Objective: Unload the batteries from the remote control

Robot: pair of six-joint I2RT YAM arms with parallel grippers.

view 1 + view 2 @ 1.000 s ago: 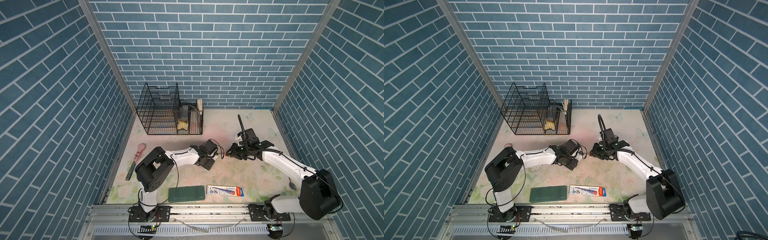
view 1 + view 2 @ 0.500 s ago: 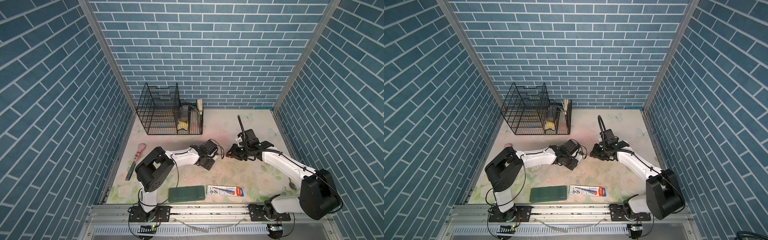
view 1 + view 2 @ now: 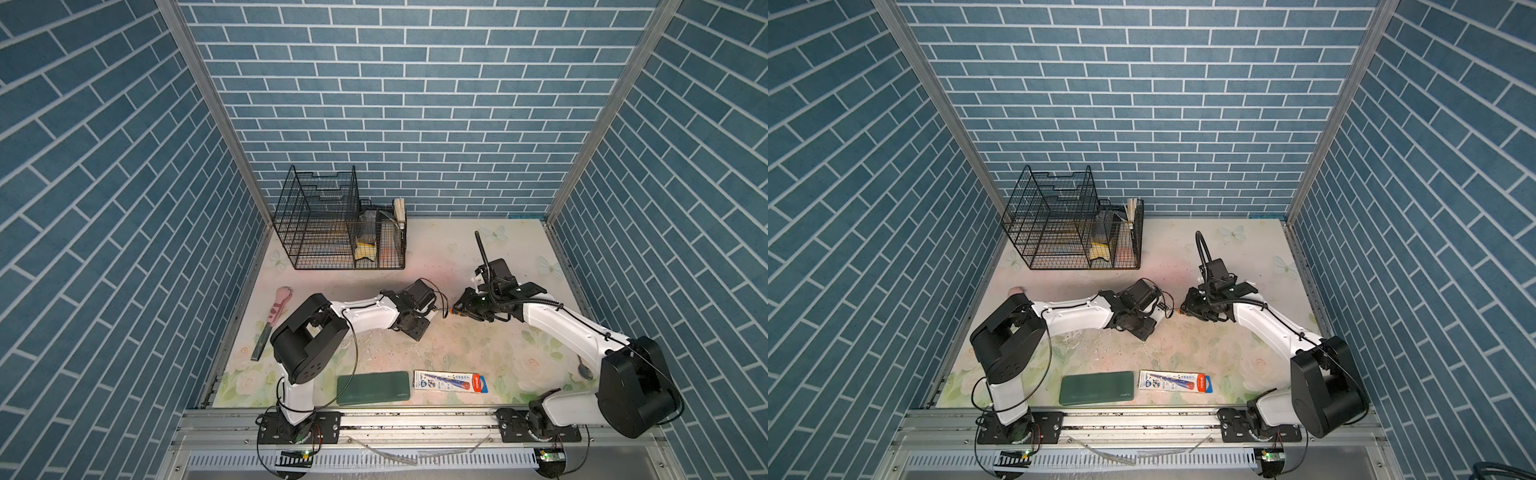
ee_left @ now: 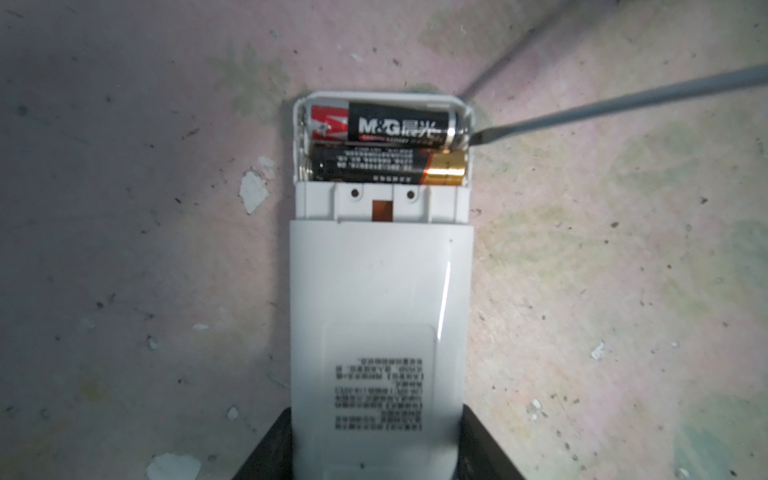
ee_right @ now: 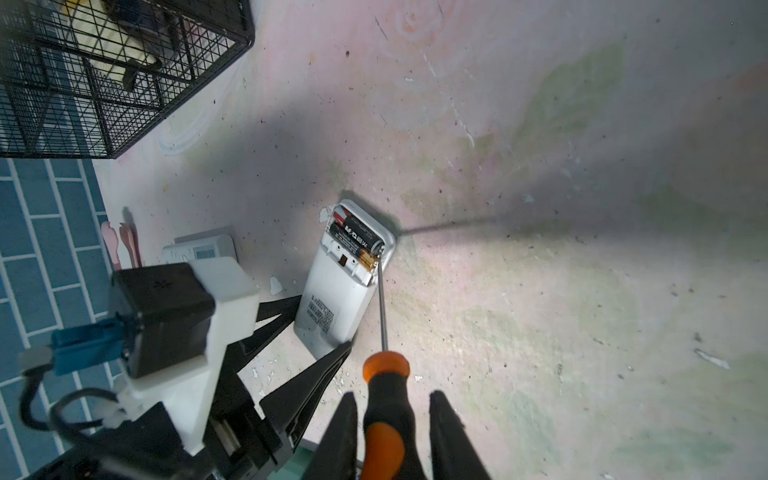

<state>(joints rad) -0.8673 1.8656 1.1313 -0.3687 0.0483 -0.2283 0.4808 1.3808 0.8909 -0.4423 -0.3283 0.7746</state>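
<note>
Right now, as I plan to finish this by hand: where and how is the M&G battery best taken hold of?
Probably its silver-capped end, from above. The M&G battery lies sunk crosswise in the remote control, walled at both ends and hemmed by the second battery; only its upper curve is exposed. The screwdriver tip sits at that end: once levered up, pinch there.
</note>
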